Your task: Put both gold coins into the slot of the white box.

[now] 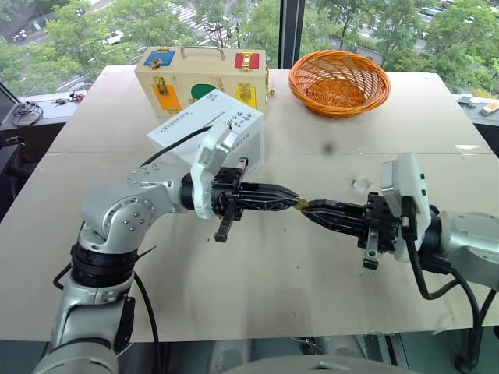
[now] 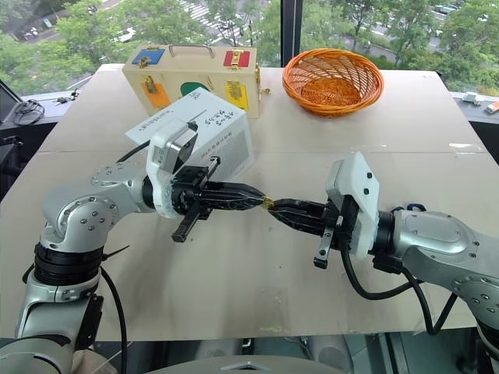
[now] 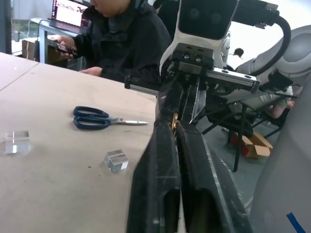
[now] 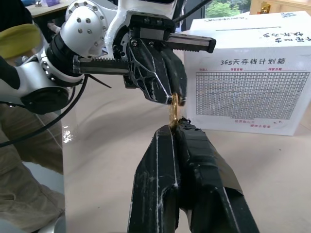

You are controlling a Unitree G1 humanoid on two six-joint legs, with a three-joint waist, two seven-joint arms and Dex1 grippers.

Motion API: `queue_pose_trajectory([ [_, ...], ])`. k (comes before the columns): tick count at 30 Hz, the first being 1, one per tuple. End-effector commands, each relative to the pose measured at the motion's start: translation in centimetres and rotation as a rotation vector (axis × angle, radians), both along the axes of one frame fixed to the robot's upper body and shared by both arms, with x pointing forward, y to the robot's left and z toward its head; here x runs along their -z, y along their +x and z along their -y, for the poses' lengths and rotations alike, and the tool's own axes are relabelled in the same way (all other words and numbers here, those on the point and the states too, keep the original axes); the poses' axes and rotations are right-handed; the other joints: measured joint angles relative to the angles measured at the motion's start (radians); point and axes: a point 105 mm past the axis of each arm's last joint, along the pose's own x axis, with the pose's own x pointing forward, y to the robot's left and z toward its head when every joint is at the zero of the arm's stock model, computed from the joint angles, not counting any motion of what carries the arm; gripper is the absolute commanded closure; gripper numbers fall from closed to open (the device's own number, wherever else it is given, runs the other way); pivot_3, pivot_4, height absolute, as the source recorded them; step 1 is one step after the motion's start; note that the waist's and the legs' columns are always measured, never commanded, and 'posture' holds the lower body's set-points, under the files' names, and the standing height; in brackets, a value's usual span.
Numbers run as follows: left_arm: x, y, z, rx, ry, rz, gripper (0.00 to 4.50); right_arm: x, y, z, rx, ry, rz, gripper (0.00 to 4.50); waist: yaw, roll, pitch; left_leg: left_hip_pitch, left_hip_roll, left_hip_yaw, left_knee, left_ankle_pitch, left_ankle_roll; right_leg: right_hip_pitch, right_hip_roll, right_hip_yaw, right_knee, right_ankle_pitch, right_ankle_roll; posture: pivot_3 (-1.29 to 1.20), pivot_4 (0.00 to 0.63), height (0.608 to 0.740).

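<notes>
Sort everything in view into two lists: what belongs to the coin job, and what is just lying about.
Belongs to the job:
- gold coin, pinched between both end effectors' tips
- white box
- left end effector
- right end effector

Just lying about:
- wooden case with coloured latches
- orange wicker basket
- blue scissors
- clear plastic blocks

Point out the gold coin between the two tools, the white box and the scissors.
gold coin (image 4: 174, 109): right wrist view, on its gold edge showing between the two tools' tips.
white box (image 4: 252, 92): right wrist view, on the printed grid of its side.
scissors (image 3: 90, 117): left wrist view, on the blue handles.
</notes>
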Motion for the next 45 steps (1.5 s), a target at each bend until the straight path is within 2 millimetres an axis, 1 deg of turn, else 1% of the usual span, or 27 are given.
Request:
queue_pose_trajectory([
  [1, 0.0, -0.7, 0.3, 0.055, 0.007, 0.002, 4.48, -0.7, -0.5, -0.3, -0.027, 0.021, 0.037, 4.50, 0.000, 0.000, 0.000, 0.000, 0.000, 0.000, 0.000, 0.000, 0.000, 0.000, 0.000, 0.000, 0.000, 0.000, -0.001, 0.00, 0.150, 0.740],
  [11, 0.0, -0.8, 0.2, 0.050, 0.003, -0.011, 4.48, -0.8, -0.5, -0.1, -0.027, 0.041, 0.034, 4.50, 0.000, 0.000, 0.000, 0.000, 0.000, 0.000, 0.000, 0.000, 0.000, 0.000, 0.000, 0.000, 0.000, 0.000, -0.001, 0.00, 0.150, 0.740],
  [13, -0.5, -0.4, -0.1, 0.031, -0.013, -0.015, 4.50, -1.2, -0.5, 0.1, -0.030, 0.061, 0.037, 3.88, 0.000, 0.000, 0.000, 0.000, 0.000, 0.000, 0.000, 0.000, 0.000, 0.000, 0.000, 0.000, 0.000, 0.000, 0.000, 0.00, 0.150, 0.740],
  [14, -0.8, -0.2, -0.3, 0.021, -0.021, -0.016, 4.50, -1.4, -0.6, 0.1, -0.036, 0.071, 0.035, 3.68, 0.000, 0.000, 0.000, 0.000, 0.000, 0.000, 0.000, 0.000, 0.000, 0.000, 0.000, 0.000, 0.000, 0.000, 0.000, 0.00, 0.150, 0.740],
  [17, -1.4, 0.1, -0.9, -0.006, -0.029, -0.013, 4.50, -1.6, -0.3, 0.7, -0.008, 0.073, 0.038, 2.27, 0.000, 0.000, 0.000, 0.000, 0.000, 0.000, 0.000, 0.000, 0.000, 0.000, 0.000, 0.000, 0.000, 0.000, 0.000, 0.00, 0.150, 0.740],
  [18, -1.8, 0.3, -1.3, -0.027, -0.034, -0.013, 4.50, -1.6, -0.2, 1.0, 0.013, 0.067, 0.045, 1.89, 0.000, 0.000, 0.000, 0.000, 0.000, 0.000, 0.000, 0.000, 0.000, 0.000, 0.000, 0.000, 0.000, 0.000, 0.000, 0.00, 0.150, 0.740],
  [20, -2.4, 0.7, -1.9, -0.069, -0.047, -0.016, 4.50, -1.7, 0.1, 1.6, 0.050, 0.051, 0.064, 0.98, 0.000, 0.000, 0.000, 0.000, 0.000, 0.000, 0.000, 0.000, 0.000, 0.000, 0.000, 0.000, 0.000, -0.001, 0.000, 0.00, 0.150, 0.740],
  [21, -2.9, 1.2, -2.4, -0.108, -0.059, -0.013, 4.50, -1.7, 0.2, 2.0, 0.074, 0.036, 0.082, 0.43, 0.000, 0.000, 0.000, 0.000, 0.000, 0.000, 0.000, 0.000, 0.000, 0.000, 0.000, 0.000, 0.000, -0.001, 0.000, 0.00, 0.150, 0.740],
  [22, -3.6, 1.7, -3.0, -0.158, -0.070, -0.002, 4.50, -1.8, 0.2, 2.6, 0.096, 0.023, 0.101, 0.05, 0.001, 0.000, 0.000, 0.000, 0.000, -0.001, 0.000, 0.000, 0.000, 0.000, 0.000, 0.000, 0.000, -0.001, 0.001, 0.00, 0.150, 0.740],
  [24, -5.0, 3.0, -4.3, -0.274, -0.084, 0.039, 4.50, -2.1, 0.0, 3.6, 0.135, -0.008, 0.153, 0.01, 0.007, 0.000, 0.000, -0.001, 0.000, -0.001, 0.000, 0.000, 0.000, 0.000, 0.000, -0.001, 0.000, -0.001, 0.002, 0.00, 0.150, 0.740],
  [25, -5.7, 3.7, -4.9, -0.337, -0.088, 0.067, 4.50, -2.3, -0.1, 4.0, 0.147, -0.021, 0.179, 0.01, 0.006, 0.000, 0.000, -0.001, 0.000, -0.001, 0.000, 0.000, 0.000, 0.000, 0.000, -0.002, -0.001, -0.001, 0.005, 0.00, 0.150, 0.740],
  [28, -8.1, 6.7, -7.3, -0.589, -0.087, 0.223, 4.50, -2.9, -0.8, 4.7, 0.173, -0.045, 0.254, 0.01, 0.008, 0.000, 0.000, 0.000, 0.000, -0.001, 0.000, 0.000, 0.000, 0.000, 0.000, -0.001, -0.001, 0.000, 0.006, 0.00, 0.150, 0.740],
  [30, -9.0, 8.7, -8.9, -0.766, -0.015, 0.320, 4.50, -3.1, -0.9, 5.0, 0.188, -0.054, 0.274, 0.01, 0.008, -0.001, 0.000, 0.000, 0.000, -0.001, 0.000, 0.000, 0.000, 0.000, 0.000, -0.001, -0.001, 0.000, 0.006, 0.00, 0.150, 0.740],
  [32, -9.4, 10.7, -10.9, -0.955, 0.107, 0.384, 4.50, -3.5, -0.8, 5.3, 0.216, -0.071, 0.330, 0.01, 0.007, -0.001, 0.000, 0.000, 0.000, 0.000, 0.000, 0.000, 0.000, 0.000, 0.000, -0.001, -0.001, 0.000, 0.006, 0.00, 0.150, 0.740],
  [33, -9.4, 11.3, -11.5, -1.006, 0.155, 0.404, 4.50, -3.7, -0.7, 5.3, 0.225, -0.073, 0.356, 0.01, 0.007, -0.001, 0.000, 0.000, 0.000, 0.000, 0.000, 0.000, 0.000, 0.000, 0.000, 0.000, -0.001, 0.000, 0.006, 0.00, 0.150, 0.740],
  [36, -9.3, 12.1, -12.4, -1.020, 0.266, 0.327, 4.50, -4.3, -0.8, 5.2, 0.234, -0.066, 0.427, 0.01, 0.008, -0.001, 0.001, 0.000, 0.000, 0.000, 0.000, 0.000, 0.000, 0.000, 0.000, 0.000, -0.001, 0.000, 0.006, 0.00, 0.150, 0.740],
  [38, -9.3, 12.7, -13.0, -1.050, 0.301, 0.273, 4.50, -4.5, -0.8, 5.1, 0.231, -0.064, 0.457, 0.01, 0.010, -0.001, 0.001, -0.001, 0.000, 0.000, 0.000, 0.000, 0.000, 0.000, 0.000, -0.001, -0.002, 0.000, 0.006, 0.00, 0.150, 0.740],
  [42, -8.8, 12.6, -12.8, -1.012, 0.324, 0.190, 4.50, -4.6, -0.5, 4.8, 0.223, -0.053, 0.470, 0.01, 0.009, -0.001, 0.001, -0.001, 0.000, 0.000, -0.001, 0.000, 0.000, 0.000, 0.000, -0.001, -0.003, 0.000, 0.005, 0.00, 0.150, 0.740],
  [45, -8.3, 12.5, -12.4, -0.980, 0.321, 0.081, 4.50, -4.6, -0.2, 4.4, 0.211, -0.046, 0.479, 0.01, 0.007, -0.001, 0.001, -0.002, 0.000, 0.000, -0.001, 0.000, 0.000, 0.000, 0.000, -0.001, -0.003, 0.002, 0.003, 0.00, 0.150, 0.740],
])
